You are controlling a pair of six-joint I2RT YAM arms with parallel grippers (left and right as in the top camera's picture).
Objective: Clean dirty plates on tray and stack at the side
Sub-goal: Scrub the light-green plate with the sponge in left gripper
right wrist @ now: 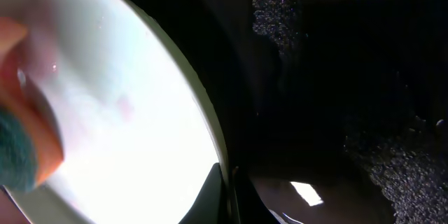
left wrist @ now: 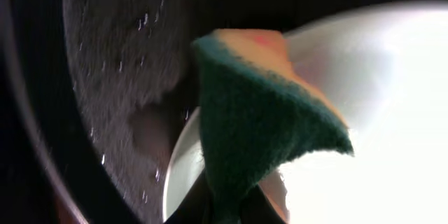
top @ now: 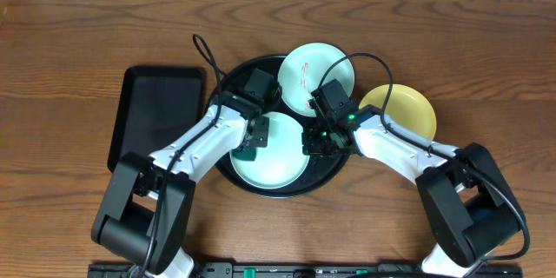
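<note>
The round black tray (top: 228, 167) holds two aqua plates. The front aqua plate (top: 278, 165) lies under both grippers. My left gripper (top: 253, 142) is shut on a green and orange sponge (left wrist: 259, 112) and presses it on this plate (left wrist: 392, 98). My right gripper (top: 314, 142) is shut on the plate's right rim (right wrist: 210, 133); the sponge shows at the left of the right wrist view (right wrist: 21, 147). The back aqua plate (top: 326, 69) has thin red smears. The pale yellow plate (top: 408, 109) lies on the wooden table right of the tray.
A rectangular black tray (top: 158, 113) lies left of the round tray. Bare wood tabletop (top: 78, 61) surrounds everything. A black cable (top: 204, 52) loops behind the left arm.
</note>
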